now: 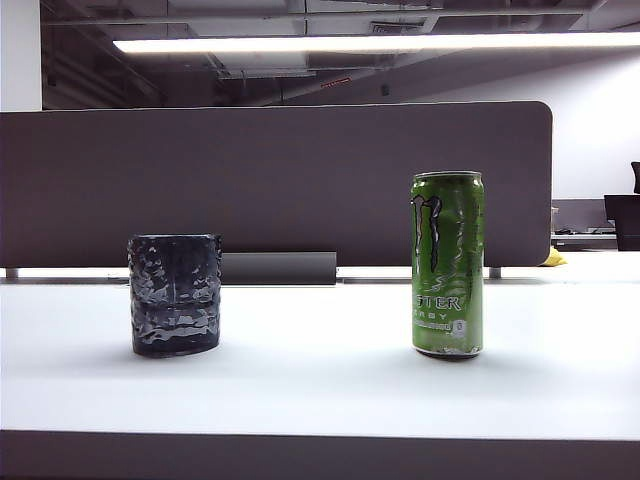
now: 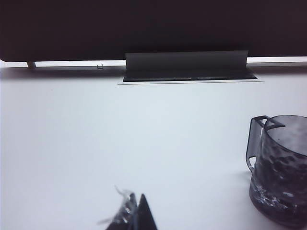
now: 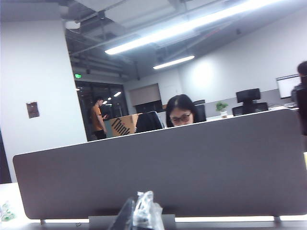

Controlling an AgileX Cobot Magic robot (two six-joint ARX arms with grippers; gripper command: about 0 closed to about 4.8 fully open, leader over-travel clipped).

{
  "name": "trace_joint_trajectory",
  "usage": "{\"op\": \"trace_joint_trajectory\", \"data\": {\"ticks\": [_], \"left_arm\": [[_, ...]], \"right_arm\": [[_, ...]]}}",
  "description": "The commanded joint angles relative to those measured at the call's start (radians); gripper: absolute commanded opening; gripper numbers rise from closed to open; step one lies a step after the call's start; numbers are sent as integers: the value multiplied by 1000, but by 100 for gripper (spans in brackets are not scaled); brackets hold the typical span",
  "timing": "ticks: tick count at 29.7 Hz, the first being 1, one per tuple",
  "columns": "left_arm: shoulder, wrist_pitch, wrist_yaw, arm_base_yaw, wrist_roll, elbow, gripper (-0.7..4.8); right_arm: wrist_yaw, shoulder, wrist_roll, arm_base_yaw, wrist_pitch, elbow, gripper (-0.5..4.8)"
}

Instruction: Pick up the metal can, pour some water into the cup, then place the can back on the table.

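Left gripper (image 2: pixel 134 213): dark pointed tips, clear wrap; right gripper (image 3: pixel 139 213): same.

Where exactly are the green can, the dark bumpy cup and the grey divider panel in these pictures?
metal can (image 1: pixel 447 265): exterior view, middle of its green side.
cup (image 1: pixel 175 294): exterior view, centre of its dimpled wall.
divider panel (image 1: pixel 280 175): exterior view, middle of its grey face.

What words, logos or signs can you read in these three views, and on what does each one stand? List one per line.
Claw-shaped "M" logo: on the metal can, exterior view.
"STER": on the same can, the visible part of a longer word.
Two smaller lines under it: too small to read.
"Think": on a cardboard box behind the divider, right wrist view.
Green ceiling sign: too small to read.
The cup: no text.
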Motion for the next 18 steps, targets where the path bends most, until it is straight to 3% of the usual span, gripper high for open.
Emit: {"op": "trace_joint_trajectory", "data": {"ticks": [1, 6, 18], "left_arm": [[1, 14, 4, -2, 0, 2, -5], [1, 13, 4, -2, 0, 2, -5], [1, 13, 4, -2, 0, 2, -5]], "right_arm": [[3, -124, -8, 0, -162, 2, -5], [-3, -237, -8, 1, -272, 2, -6], [-1, -276, -5, 2, -380, 2, -5]]}}
